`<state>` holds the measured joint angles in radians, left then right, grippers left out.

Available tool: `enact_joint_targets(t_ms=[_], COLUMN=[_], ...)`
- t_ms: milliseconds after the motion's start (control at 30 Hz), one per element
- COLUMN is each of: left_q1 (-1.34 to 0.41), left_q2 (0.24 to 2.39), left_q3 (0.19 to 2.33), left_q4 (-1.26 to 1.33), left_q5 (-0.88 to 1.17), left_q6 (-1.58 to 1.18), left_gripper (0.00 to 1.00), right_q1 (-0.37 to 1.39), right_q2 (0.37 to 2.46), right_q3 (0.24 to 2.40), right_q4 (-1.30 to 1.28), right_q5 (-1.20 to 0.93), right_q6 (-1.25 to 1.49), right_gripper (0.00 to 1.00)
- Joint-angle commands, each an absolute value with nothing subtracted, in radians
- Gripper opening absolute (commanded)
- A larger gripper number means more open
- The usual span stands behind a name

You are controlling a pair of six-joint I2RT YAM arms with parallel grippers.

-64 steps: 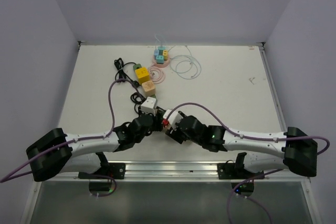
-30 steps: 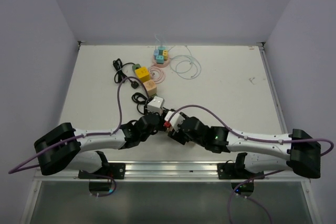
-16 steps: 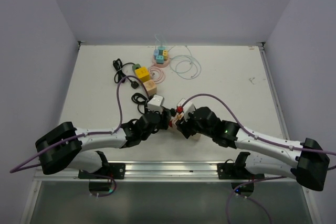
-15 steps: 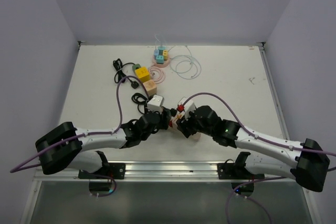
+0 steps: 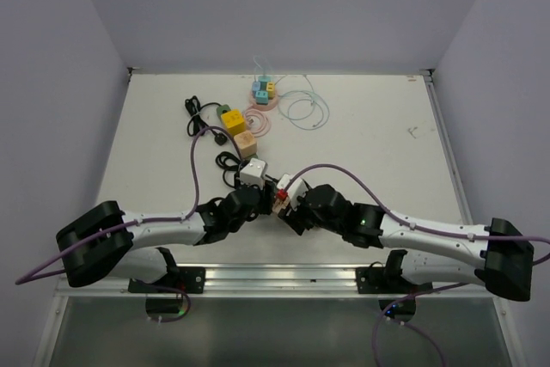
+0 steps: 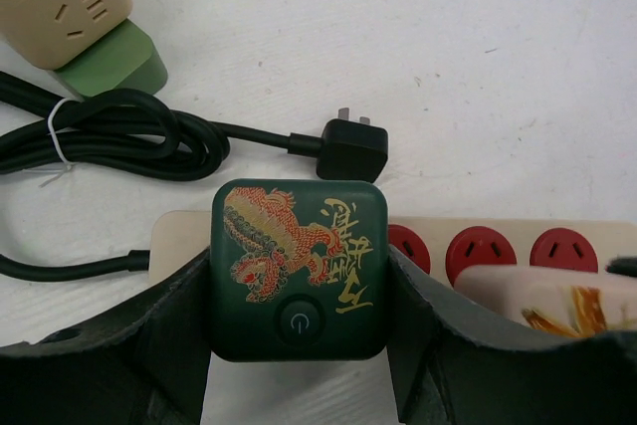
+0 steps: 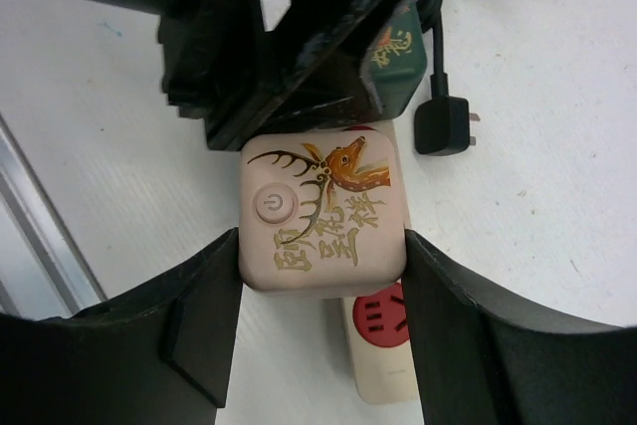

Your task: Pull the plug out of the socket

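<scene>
A cream socket strip (image 6: 435, 233) with red sockets (image 6: 480, 251) lies on the white table. A dark green cube plug (image 6: 299, 266) with a dragon print sits on one end of it, and my left gripper (image 6: 299, 304) is shut on its two sides. Beside it, a beige cube plug (image 7: 323, 216) with a deer print sits over the strip (image 7: 383, 370). My right gripper (image 7: 321, 256) is shut on that plug. I cannot tell whether either plug is seated or lifted. From above, the left gripper (image 5: 260, 200) and right gripper (image 5: 285, 198) meet nose to nose.
A loose black plug (image 6: 350, 151) on a coiled black cord lies just behind the strip. A beige cube (image 5: 244, 141) and a yellow cube (image 5: 230, 118) trail toward the back left. Small blue cubes on a pink coil (image 5: 262, 92) and a white cable (image 5: 305, 107) lie farther back.
Half a second ago the right gripper was already close to the left gripper. It has since moved only a little. The left arm has barely moved.
</scene>
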<state>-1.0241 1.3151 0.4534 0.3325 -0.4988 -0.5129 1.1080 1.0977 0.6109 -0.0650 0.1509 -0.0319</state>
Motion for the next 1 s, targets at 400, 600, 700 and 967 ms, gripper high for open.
enact_joint_targets(t_ms=[400, 600, 700, 967], left_q1=[-1.014, -1.014, -1.012, -1.012], left_q2=[1.267, 1.184, 1.137, 1.057], left_q3=[0.454, 0.439, 0.433, 0.442], left_q4=[0.170, 0.117, 0.083, 0.002], left_q5=[-0.526, -0.515, -0.515, -0.505], left_q6=[-0.591, -0.584, -0.587, -0.618], left_gripper=[0.04, 0.08, 0.11, 0.19], right_q1=[0.954, 0.513, 0.284, -0.041], right_q2=[0.882, 0.883, 0.991, 1.406], right_q3=[0.574, 0.548, 0.554, 0.704], right_q4=[-0.041, 0.023, 0.130, 0.402], right_q5=[0.393, 0.196, -0.013, -0.205], right_q6=[0.139, 0.372, 0.498, 0.718], right_gripper=[0.17, 0.24, 0.25, 0.33])
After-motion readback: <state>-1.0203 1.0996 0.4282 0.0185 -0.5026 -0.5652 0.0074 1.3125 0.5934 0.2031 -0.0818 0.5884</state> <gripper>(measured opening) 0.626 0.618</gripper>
